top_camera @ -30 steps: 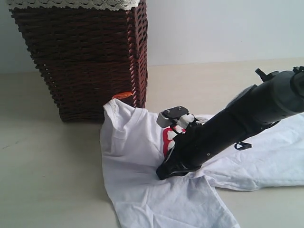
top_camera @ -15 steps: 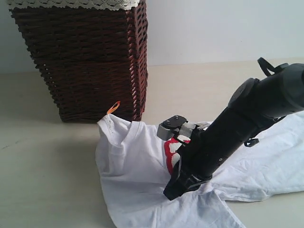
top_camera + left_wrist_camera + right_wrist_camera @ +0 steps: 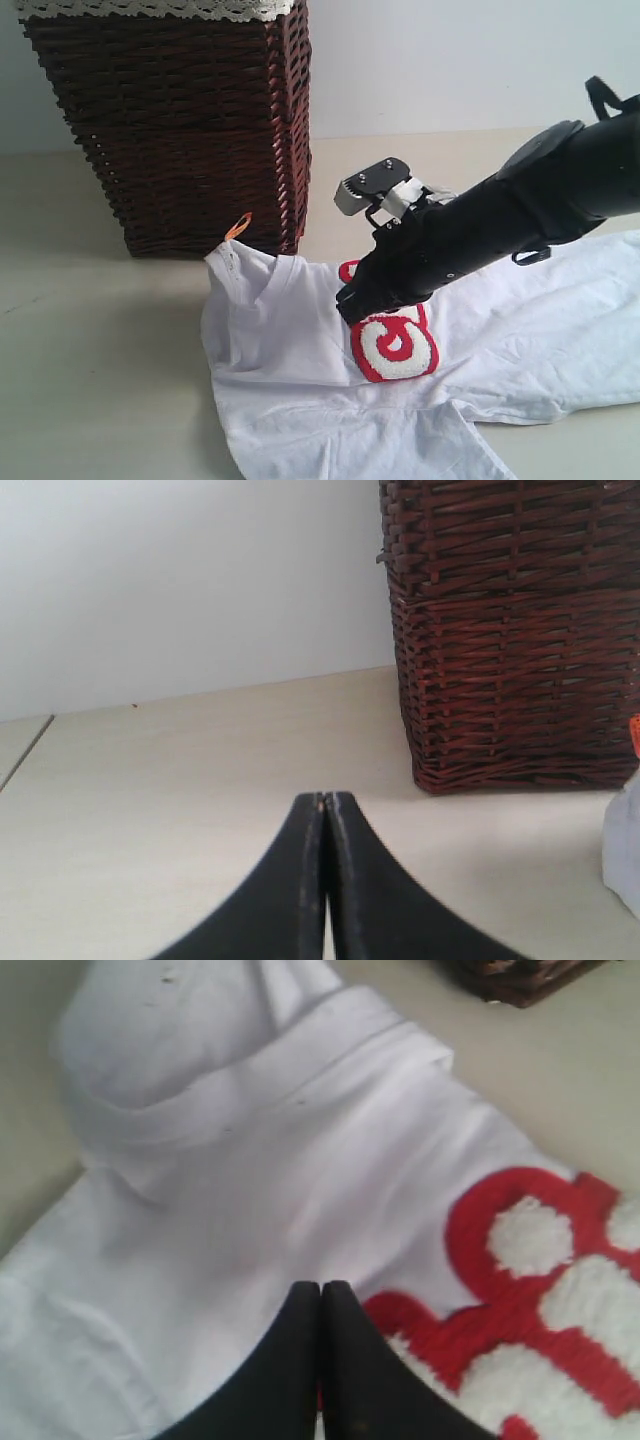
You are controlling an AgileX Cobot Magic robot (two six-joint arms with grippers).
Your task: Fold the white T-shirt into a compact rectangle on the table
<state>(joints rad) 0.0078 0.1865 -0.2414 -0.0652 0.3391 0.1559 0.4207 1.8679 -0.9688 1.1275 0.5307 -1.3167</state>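
Pale table holds the white T-shirt, crumpled just beside the wicker basket. Our right gripper hangs closed and empty at its red lettering; our left gripper is closed too, holding nothing

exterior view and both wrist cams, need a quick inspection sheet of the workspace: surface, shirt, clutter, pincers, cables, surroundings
surface: table, pale cream, smooth, a few faint specks
job's things: white T-shirt lies rumpled and unfolded, collar toward the basket; orange neck tag sticks up; red-outlined lettering partly showing
clutter: brown wicker basket with lace edging, standing close behind the collar
grippers: right pincer shut, empty, tips over the shirt beside the lettering, contact unclear; left pincer shut, empty, over bare table facing the basket
cables: black cable loop on the right arm
surroundings: plain pale wall
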